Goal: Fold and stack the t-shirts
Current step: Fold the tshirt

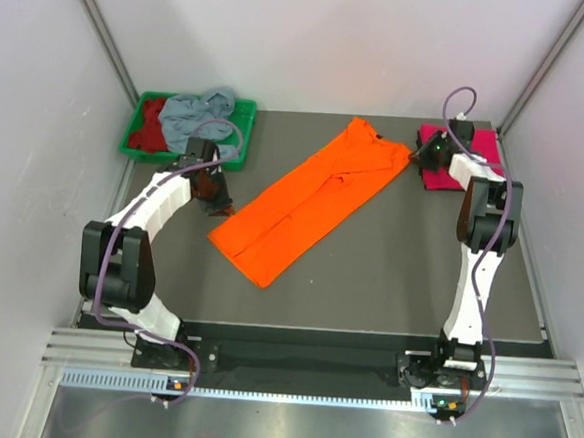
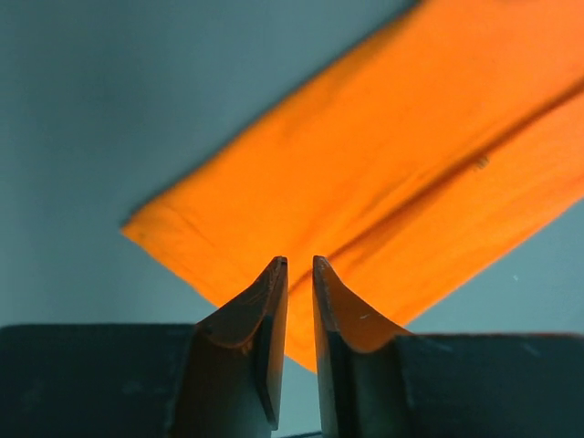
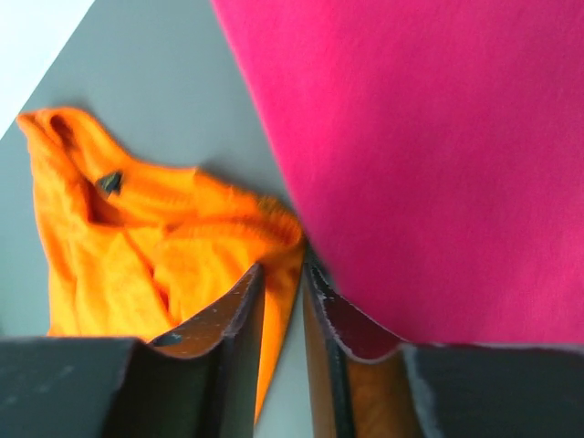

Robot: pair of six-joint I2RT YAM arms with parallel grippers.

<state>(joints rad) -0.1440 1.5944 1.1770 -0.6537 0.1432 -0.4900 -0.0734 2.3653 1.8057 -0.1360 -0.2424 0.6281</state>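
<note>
Three walls [image 1: 324, 41] enclose a dark table [image 1: 388, 276] bearing an orange t-shirt [image 1: 308, 202].

L arm [image 1: 158, 198] bends at the elbow & leans in, wrist tipped down. L gripper [image 2: 297, 262] has its 2 fingers a tiny bit apart, a thin gap between. R arm [image 1: 464, 301] reaches far out, nearly straight. R gripper [image 3: 283, 265] points down too, 2 fingers a tiny bit apart.

In front of me, the grey table [image 1: 398, 277] carries an orange t-shirt [image 1: 308, 205] midway, a pink t-shirt [image 1: 488, 145] far right, and a green tray [image 1: 135, 128] far left.
</note>
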